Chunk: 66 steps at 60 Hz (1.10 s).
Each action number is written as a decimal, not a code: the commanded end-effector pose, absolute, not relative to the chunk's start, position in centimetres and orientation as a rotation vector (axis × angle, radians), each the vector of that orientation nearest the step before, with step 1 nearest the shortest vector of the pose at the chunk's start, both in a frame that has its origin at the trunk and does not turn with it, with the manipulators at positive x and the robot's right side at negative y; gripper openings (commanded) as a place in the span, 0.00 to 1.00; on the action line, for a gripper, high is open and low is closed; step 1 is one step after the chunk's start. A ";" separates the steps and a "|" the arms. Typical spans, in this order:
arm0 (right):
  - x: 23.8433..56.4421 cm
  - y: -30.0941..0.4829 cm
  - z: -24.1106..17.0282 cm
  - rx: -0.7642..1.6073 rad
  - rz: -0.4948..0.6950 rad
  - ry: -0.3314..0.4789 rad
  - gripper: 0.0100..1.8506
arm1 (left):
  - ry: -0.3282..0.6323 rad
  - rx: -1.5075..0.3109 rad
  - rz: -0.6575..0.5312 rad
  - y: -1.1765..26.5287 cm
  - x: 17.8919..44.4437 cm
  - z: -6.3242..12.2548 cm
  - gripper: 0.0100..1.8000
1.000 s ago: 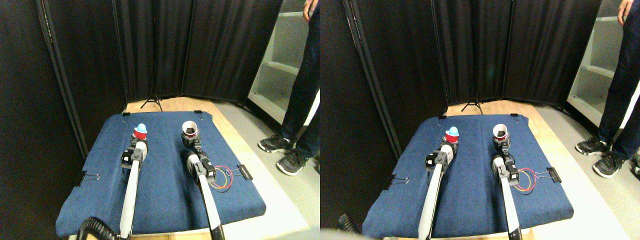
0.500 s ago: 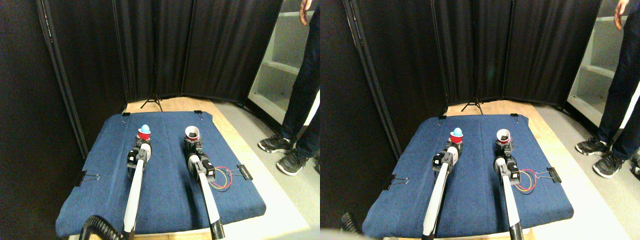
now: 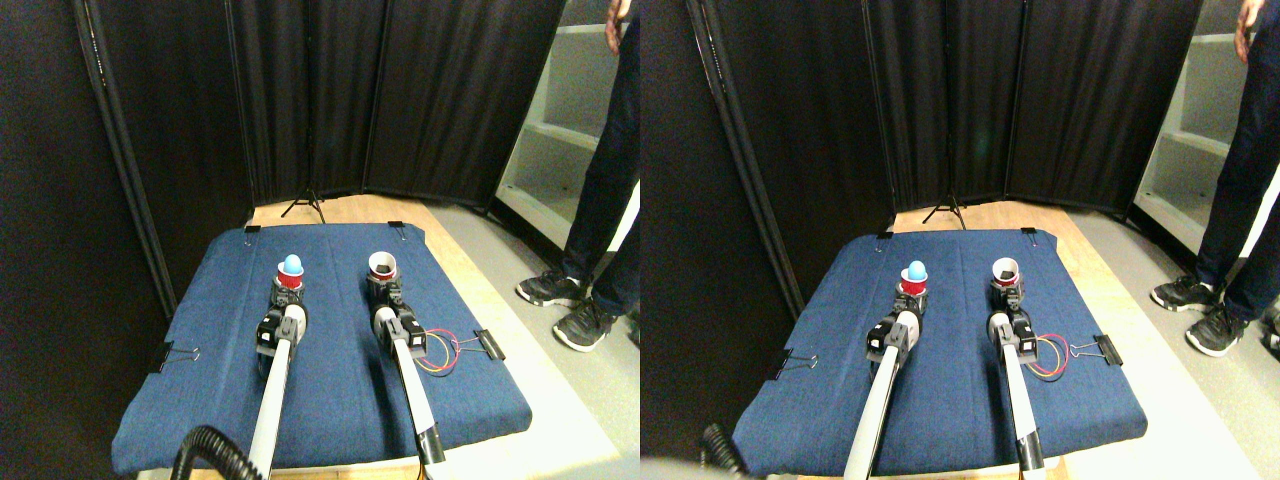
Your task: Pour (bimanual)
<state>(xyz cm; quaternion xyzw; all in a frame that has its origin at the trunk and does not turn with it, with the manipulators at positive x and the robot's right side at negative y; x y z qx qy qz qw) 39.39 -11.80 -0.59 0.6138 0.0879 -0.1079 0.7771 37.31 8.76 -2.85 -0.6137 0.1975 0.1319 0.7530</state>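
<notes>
A blue cloth pad (image 3: 330, 370) covers the work surface, lying on a pale wooden board (image 3: 470, 270). Black binder clips hold its edges: one at the left (image 3: 163, 356), one at the right (image 3: 490, 344), two at the far edge. Loops of coloured wire (image 3: 438, 357) lie near the right clip. Black curtain panels (image 3: 400, 100) close the far side. Far right stands a white shelf unit (image 3: 560, 130), and a person's legs in dark trousers (image 3: 605, 190) with dark shoes (image 3: 570, 305).

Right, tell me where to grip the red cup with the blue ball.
Probably the red cup by its side wall, below the rim, approached from the near side where the left gripper sits. It stands upright with the blue ball on its mouth, so a top grasp is blocked.
</notes>
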 end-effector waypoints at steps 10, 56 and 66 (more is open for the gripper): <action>39.9 -11.5 -1.1 1.357 -0.260 0.190 0.17 | 0.437 -1.296 0.321 8.7 36.6 -3.4 0.18; 40.1 -11.5 -2.9 1.337 -0.375 0.234 0.17 | 0.357 -1.217 0.403 9.8 37.0 -4.9 0.18; 39.6 -11.7 -2.4 1.341 -0.374 0.270 0.17 | 0.335 -1.187 0.429 10.1 37.1 -5.1 0.18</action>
